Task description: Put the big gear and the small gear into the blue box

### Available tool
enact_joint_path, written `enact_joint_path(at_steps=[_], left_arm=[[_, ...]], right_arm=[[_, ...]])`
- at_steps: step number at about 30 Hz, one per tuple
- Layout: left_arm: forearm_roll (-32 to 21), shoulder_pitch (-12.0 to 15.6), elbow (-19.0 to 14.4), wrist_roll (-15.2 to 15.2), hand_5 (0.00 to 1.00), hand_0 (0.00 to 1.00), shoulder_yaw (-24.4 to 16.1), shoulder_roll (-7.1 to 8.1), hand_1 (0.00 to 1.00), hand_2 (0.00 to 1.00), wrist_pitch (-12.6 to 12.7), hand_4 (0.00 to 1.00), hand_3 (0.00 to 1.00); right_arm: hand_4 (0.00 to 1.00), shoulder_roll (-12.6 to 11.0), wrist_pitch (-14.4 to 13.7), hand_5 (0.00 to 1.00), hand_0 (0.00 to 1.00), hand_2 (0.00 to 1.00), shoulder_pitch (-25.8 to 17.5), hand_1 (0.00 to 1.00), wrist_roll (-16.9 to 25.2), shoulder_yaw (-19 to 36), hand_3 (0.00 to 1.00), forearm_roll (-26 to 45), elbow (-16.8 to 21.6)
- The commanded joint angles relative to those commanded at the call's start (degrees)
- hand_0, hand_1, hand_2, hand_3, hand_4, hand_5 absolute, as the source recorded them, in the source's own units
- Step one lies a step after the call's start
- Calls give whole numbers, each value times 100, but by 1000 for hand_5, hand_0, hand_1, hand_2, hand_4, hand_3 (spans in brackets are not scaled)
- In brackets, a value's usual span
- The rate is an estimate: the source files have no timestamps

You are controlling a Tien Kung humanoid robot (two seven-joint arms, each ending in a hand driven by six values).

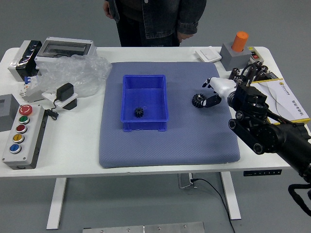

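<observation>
The big gear [198, 100] lies on the mat [146, 150], right of the blue box [127, 97] holding the small gear [139, 112]. My right hand [224, 89] is open beside it; I'd line up, then grasp. Contact is unclear; the person's hands [184, 36] hang idle.

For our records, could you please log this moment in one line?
small gear: in blue box | big gear: on mat | right hand: beside big gear

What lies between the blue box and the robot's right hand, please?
In the head view, the big gear lies on the mat between the blue box and the right hand.
</observation>
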Motion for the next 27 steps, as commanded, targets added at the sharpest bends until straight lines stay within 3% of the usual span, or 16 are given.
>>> enact_joint_path(at_steps=[17, 27], left_arm=[[3, -4, 0, 1, 16, 729, -9, -7, 677, 704, -1, 447, 703], [13, 13, 0, 2, 14, 729, -43, -2, 677, 704, -1, 448, 702]], right_arm=[[719, 176, -29, 295, 718, 798, 6, 658, -31, -39, 784, 115, -80], [716, 127, 64, 292, 715, 794, 74, 656, -141, -28, 779, 143, 144]])
